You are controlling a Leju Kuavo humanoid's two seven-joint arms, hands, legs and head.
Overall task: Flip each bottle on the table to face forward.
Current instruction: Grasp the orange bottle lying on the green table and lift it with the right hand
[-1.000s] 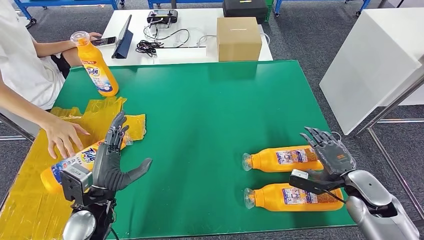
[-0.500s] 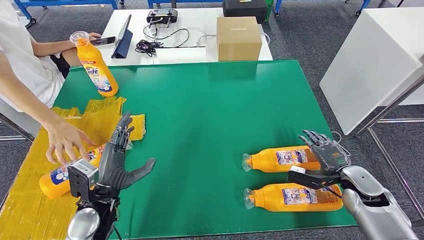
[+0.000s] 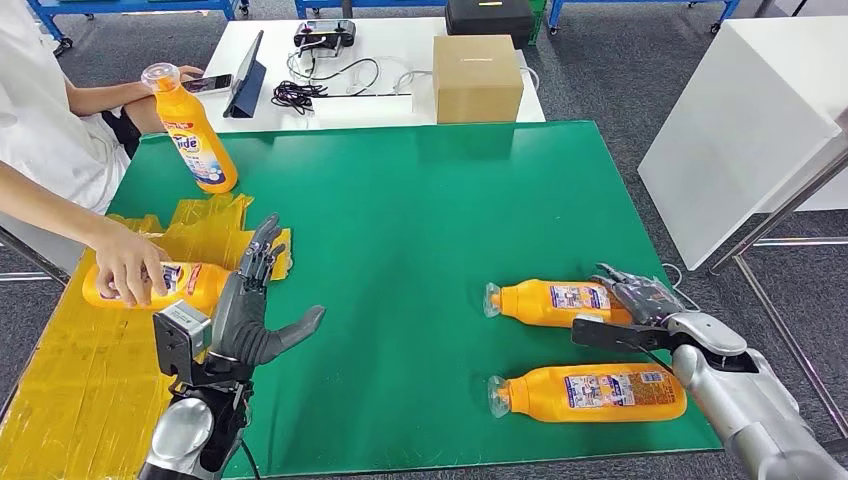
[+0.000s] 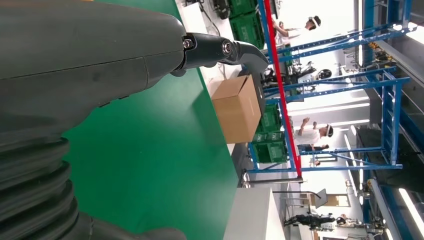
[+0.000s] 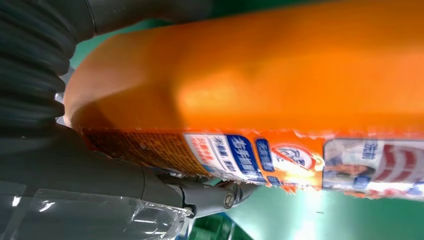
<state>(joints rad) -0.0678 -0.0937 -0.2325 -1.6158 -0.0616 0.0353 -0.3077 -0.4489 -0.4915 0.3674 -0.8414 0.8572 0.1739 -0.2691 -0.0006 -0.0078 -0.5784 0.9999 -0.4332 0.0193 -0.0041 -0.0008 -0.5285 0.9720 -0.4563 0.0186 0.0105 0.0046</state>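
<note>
A green surface (image 3: 400,250) fills the middle of the head view, with four orange bottles on it. On the right side, the robot's right hand (image 3: 640,305) grips the base end of the upper bottle (image 3: 555,303), which lies on its side with its clear cap pointing left; the right wrist view shows the fingers and thumb wrapped around the orange body and its printed label. Just below it, nearer the robot, a second bottle (image 3: 590,392) lies on its side, parallel and apart from the first, its label facing up. On the left, the robot's left hand (image 3: 250,310) hovers above the surface with its fingers spread apart and holds nothing (the thumb sticks out toward the middle). Beside it, a person's hand (image 3: 130,272) rests on a third bottle (image 3: 165,283) lying on crinkled yellow sheeting (image 3: 70,390) along the left edge. A fourth bottle (image 3: 190,132) stands tilted at the far left corner. Beyond the surface, a cardboard box (image 3: 478,76) sits on a white table (image 3: 390,100).
</note>
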